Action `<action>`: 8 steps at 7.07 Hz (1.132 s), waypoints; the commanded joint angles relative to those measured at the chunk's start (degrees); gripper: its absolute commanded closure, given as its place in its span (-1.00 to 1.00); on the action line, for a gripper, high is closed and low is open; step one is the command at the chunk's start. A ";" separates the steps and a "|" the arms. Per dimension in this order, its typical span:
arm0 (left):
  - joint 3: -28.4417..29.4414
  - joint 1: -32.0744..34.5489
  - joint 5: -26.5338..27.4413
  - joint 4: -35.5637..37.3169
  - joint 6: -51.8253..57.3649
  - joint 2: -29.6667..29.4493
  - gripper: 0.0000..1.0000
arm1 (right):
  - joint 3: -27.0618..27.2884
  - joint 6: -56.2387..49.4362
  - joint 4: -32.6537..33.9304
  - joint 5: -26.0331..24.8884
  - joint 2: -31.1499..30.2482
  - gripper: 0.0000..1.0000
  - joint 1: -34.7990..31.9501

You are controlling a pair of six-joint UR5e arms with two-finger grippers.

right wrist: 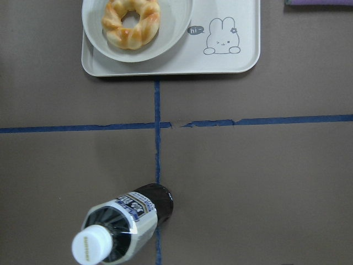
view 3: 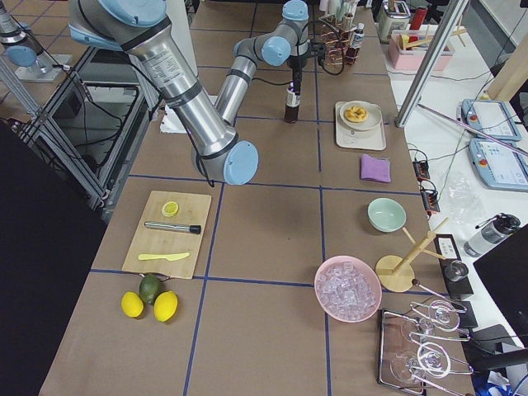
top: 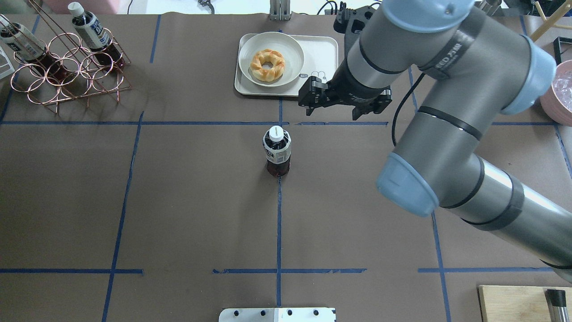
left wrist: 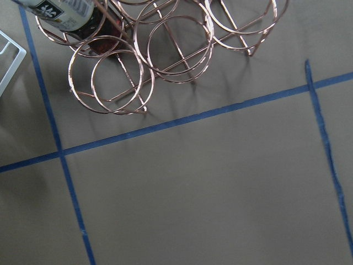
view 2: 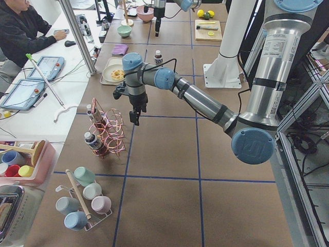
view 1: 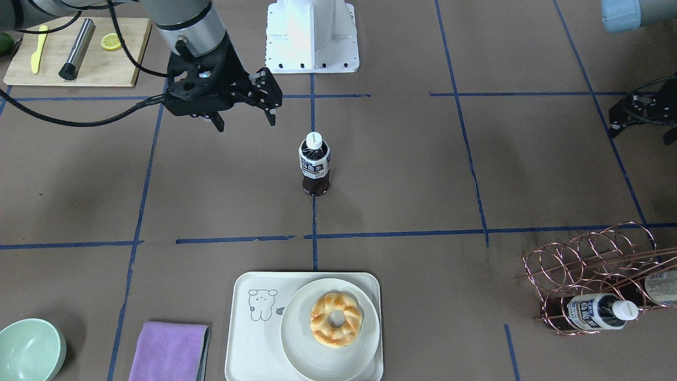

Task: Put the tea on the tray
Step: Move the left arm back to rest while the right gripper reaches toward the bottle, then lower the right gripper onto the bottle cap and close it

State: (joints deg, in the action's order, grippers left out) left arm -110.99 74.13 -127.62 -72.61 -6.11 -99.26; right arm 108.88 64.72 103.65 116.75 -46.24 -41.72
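Closest to the base, my right gripper (view 1: 246, 121) hangs above the table with its fingers wide and nothing between them, off to the tea's right and a little higher than its cap. My left gripper (view 1: 640, 114) sits out near the table edge on the other side, fingers also apart and empty; I leave it there.

Next out, the tea (view 1: 314, 164) stands upright on the centre tape line, alone, well apart from the tray. I judge the step in hand to be the reach and grasp. I want to drop to label height, centre the jaws around the body below the cap, and close squarely so the bottle doesn't tip or spin.

Farthest, the tray (view 1: 257, 346) carries a plate (view 1: 296, 338) with a pastry (view 1: 336, 319) on its left half. The bare part by the bunny drawing is my target: lift clear of the raised rim, set the tea down upright, and stay off the plate
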 commanded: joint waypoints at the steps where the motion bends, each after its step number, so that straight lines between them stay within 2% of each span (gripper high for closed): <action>1: 2.26 2.16 -4.82 -5.22 0.66 3.53 -1.00 | -9.34 0.23 3.82 -0.73 9.99 -1.00 1.46; 3: 2.80 2.16 -4.83 -7.19 0.66 4.42 -1.00 | -12.19 3.11 4.73 -7.03 12.67 -1.00 5.84; 6: 2.80 2.16 -4.83 -7.28 0.66 4.34 -1.00 | -13.51 3.57 4.72 -7.32 12.32 -0.97 8.14; 8: 2.80 2.16 -4.83 -7.28 0.66 4.34 -1.00 | -14.56 2.70 4.64 -7.41 12.05 -0.80 8.23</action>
State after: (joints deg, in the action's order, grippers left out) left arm -108.20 76.27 -132.45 -79.89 -5.45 -94.93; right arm 95.12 67.80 108.35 109.42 -34.13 -33.61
